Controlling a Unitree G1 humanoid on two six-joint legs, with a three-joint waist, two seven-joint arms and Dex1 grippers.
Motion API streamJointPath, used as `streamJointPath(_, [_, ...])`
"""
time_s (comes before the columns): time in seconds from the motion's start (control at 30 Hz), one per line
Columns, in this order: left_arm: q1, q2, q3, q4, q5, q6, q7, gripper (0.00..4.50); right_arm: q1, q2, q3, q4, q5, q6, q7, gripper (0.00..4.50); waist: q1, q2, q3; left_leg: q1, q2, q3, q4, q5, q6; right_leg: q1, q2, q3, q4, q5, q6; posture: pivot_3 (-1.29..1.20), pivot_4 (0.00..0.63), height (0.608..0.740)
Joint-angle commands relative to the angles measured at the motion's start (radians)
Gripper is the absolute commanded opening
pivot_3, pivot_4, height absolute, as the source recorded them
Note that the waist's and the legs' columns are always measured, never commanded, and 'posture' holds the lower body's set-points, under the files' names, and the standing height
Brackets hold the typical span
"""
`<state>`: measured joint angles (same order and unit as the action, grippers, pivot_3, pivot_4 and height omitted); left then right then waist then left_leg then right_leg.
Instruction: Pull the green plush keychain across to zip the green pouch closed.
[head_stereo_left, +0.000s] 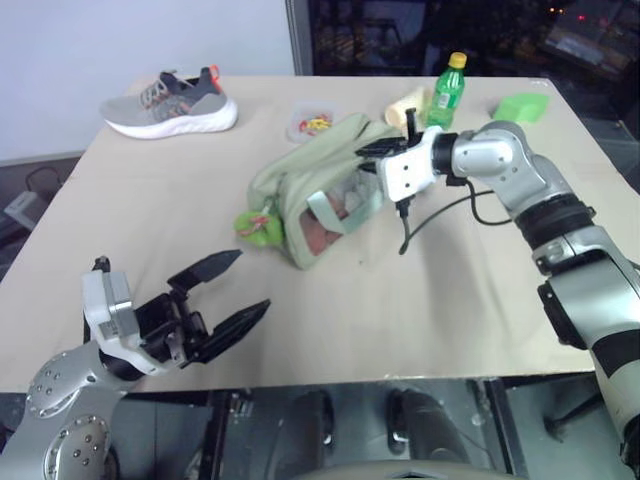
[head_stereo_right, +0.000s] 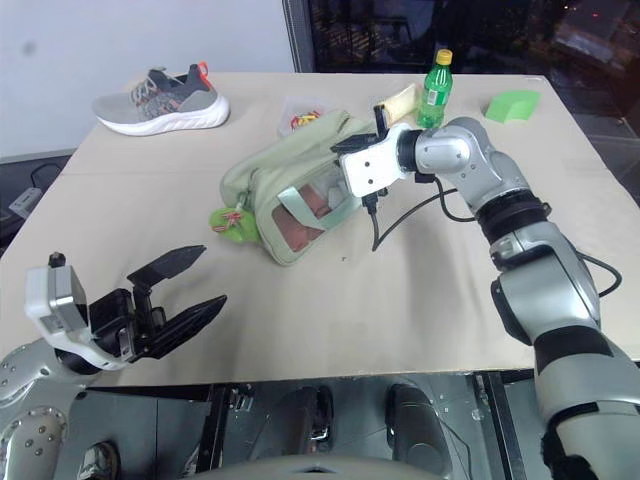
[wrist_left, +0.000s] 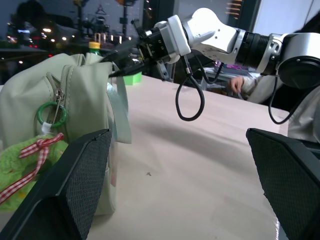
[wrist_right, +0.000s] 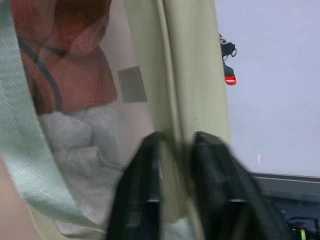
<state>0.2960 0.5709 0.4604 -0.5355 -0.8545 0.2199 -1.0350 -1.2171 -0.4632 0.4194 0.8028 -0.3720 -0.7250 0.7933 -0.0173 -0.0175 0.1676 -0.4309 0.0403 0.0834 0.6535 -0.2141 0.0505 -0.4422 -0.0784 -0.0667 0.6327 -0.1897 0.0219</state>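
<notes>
Green plush keychain (head_stereo_left: 258, 227): hangs at green pouch's (head_stereo_left: 300, 175) near end, toward wide-spread left gripper (head_stereo_left: 237, 288); right gripper (wrist_right: 176, 145) pinches pouch's far edge.

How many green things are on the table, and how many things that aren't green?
Green: 4 (pouch, plush keychain, bottle, block)
Not green: 3 (shoe, clear tub, yellowish packet)
Total: 7
</notes>
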Motion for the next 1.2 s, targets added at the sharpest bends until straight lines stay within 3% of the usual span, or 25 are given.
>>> streamJointPath(0.03, [-0.008, -0.023, -0.009, 0.004, 0.033, -0.035, 0.036, 4.50, -0.020, 0.003, -0.033, -0.019, 0.029, 0.042, 0.003, 0.06, 0.000, 0.000, 0.000, 0.000, 0.000, 0.000, 0.000, 0.000, 0.000, 0.000, 0.000, 0.000, 0.000, 0.000, 0.000, 0.00, 0.150, 0.740])
streamJointPath(0.1, [-0.025, -0.040, -0.019, 0.020, 0.082, -0.049, 0.084, 4.50, 0.003, -0.003, -0.069, -0.094, 0.089, 0.160, 0.057, 0.06, 0.002, 0.000, 0.000, 0.000, 0.000, 0.000, 0.000, 0.000, 0.000, 0.000, 0.000, 0.001, 0.001, 0.000, 0.000, 0.00, 0.150, 0.740])
streamJointPath(0.23, [-0.074, -0.056, -0.042, 0.064, 0.151, -0.045, 0.176, 4.50, 0.086, -0.047, -0.142, -0.425, 0.181, 0.613, 0.185, 0.06, 0.009, 0.000, 0.000, 0.000, 0.000, 0.000, 0.001, 0.000, 0.001, 0.000, 0.000, 0.000, 0.003, 0.000, 0.000, 0.00, 0.150, 0.740])
streamJointPath(0.53, [-0.232, -0.031, -0.079, 0.215, 0.224, 0.028, 0.312, 4.50, 0.192, -0.059, -0.138, -0.963, 0.038, 1.183, 0.130, 0.06, 0.005, 0.000, 0.000, -0.002, 0.000, 0.001, 0.001, -0.002, 0.003, -0.005, -0.001, 0.001, 0.007, 0.000, 0.000, 0.00, 0.150, 0.740])
streamJointPath(0.73, [-0.322, -0.009, -0.122, 0.271, 0.271, 0.128, 0.389, 4.50, 0.343, -0.008, -0.033, -1.127, -0.058, 1.348, 0.082, 0.06, 0.003, 0.000, 0.000, -0.001, 0.000, 0.003, 0.002, -0.002, 0.003, -0.005, -0.001, 0.001, 0.008, 0.002, 0.003, 0.00, 0.150, 0.740])
streamJointPath(0.87, [-0.391, 0.007, -0.113, 0.324, 0.266, 0.164, 0.390, 4.50, 0.461, 0.015, -0.031, -1.238, -0.033, 1.443, 0.087, 0.06, 0.007, -0.001, -0.001, -0.001, -0.001, 0.002, 0.002, -0.001, 0.001, -0.005, -0.001, 0.001, 0.008, 0.002, 0.003, 0.00, 0.150, 0.740])
streamJointPath(1.07, [-0.446, 0.039, -0.179, 0.366, 0.386, 0.104, 0.380, 4.50, 0.480, 0.013, -0.036, -1.283, -0.027, 1.504, 0.071, 0.06, 0.003, -0.002, -0.001, 0.000, 0.000, 0.001, 0.003, -0.001, 0.002, -0.004, -0.001, 0.001, 0.009, -0.002, 0.003, 0.00, 0.150, 0.740])
streamJointPath(1.2, [-0.496, 0.010, -0.232, 0.378, 0.455, 0.064, 0.420, 4.50, 0.481, 0.016, -0.029, -1.289, -0.017, 1.514, 0.058, 0.06, 0.007, -0.002, -0.001, -0.001, -0.001, 0.001, 0.003, -0.001, 0.001, -0.004, -0.001, 0.001, 0.009, 0.000, 0.001, 0.00, 0.150, 0.740])
